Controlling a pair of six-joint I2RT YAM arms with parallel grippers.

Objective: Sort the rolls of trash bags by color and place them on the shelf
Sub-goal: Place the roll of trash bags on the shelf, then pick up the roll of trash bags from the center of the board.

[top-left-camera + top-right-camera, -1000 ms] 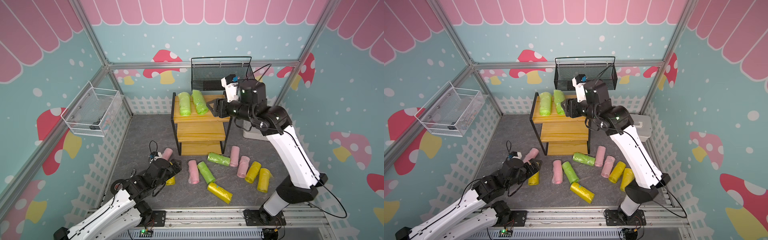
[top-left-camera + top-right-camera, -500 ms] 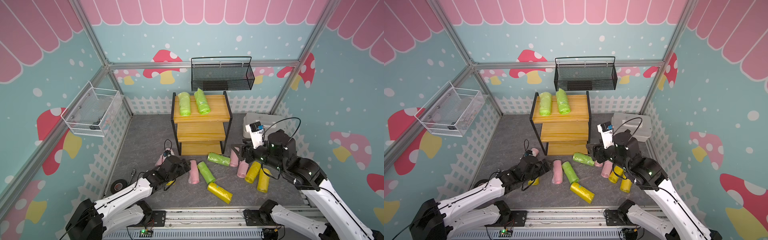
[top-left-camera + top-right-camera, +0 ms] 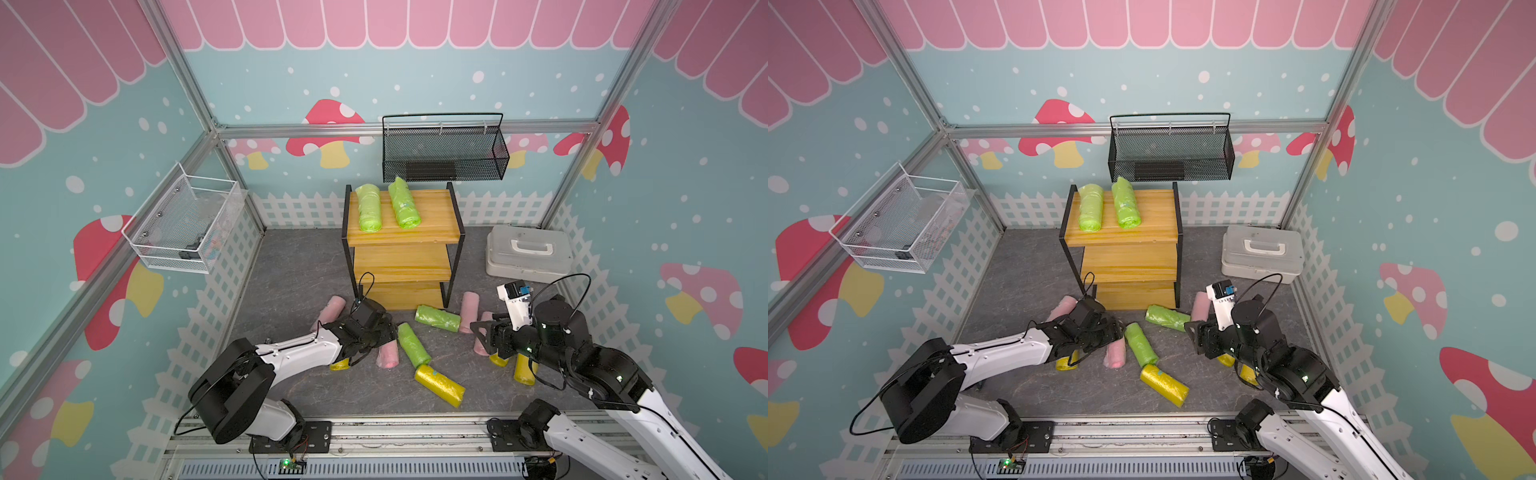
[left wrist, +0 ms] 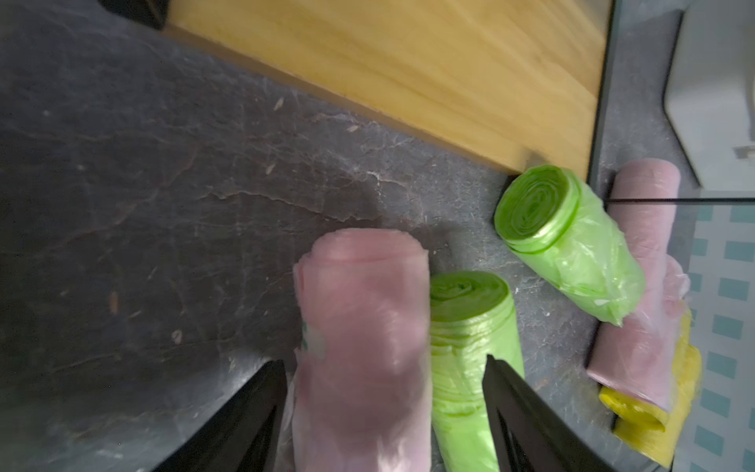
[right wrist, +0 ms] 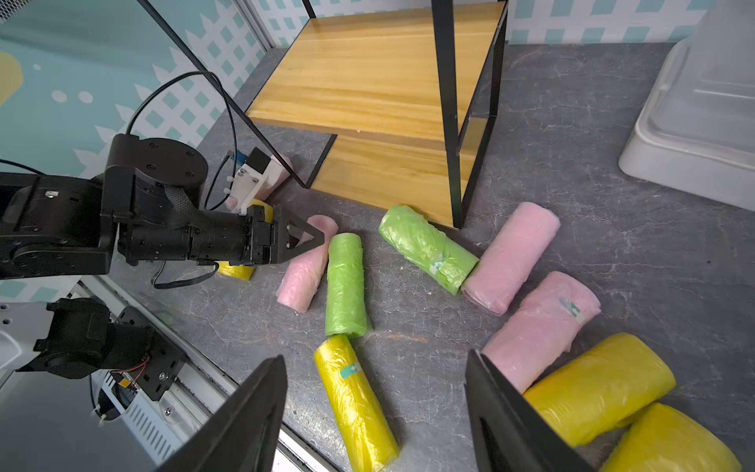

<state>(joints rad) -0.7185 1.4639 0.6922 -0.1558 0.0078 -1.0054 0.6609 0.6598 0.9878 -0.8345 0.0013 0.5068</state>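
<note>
A second ago the right gripper (image 5: 374, 357) was up at the top board of the stepped shelf of honey-coloured wooden boards in a thin black metal frame (image 3: 432, 224). It has since come down to well above the dark grey mottled floor (image 3: 291, 291) by the shelf's front right corner, and its black fingers (image 5: 245, 417) stand wide apart and empty above the loose rolls. Two lime green crinkly plastic rolls of trash bags (image 3: 369, 208) lie side by side on that top board, the right one (image 3: 404, 205) now released and a little aslant. The left gripper (image 4: 384, 361) has reached on past the pale pink roll near the shelf's left leg (image 3: 332, 309) to a second pale pink roll (image 4: 359, 347), which lies against a lime green roll (image 4: 470, 335). Its jaws are apart: one finger is at the pink roll's outer side and the other is over the green roll, so nothing is clamped. The floor rolls lie as before: another green roll (image 3: 438, 318) at the bottom board's front corner, two more pink rolls (image 3: 468, 305) to its right, and four yellow rolls (image 3: 440, 384) nearer the arms' bases.
</note>
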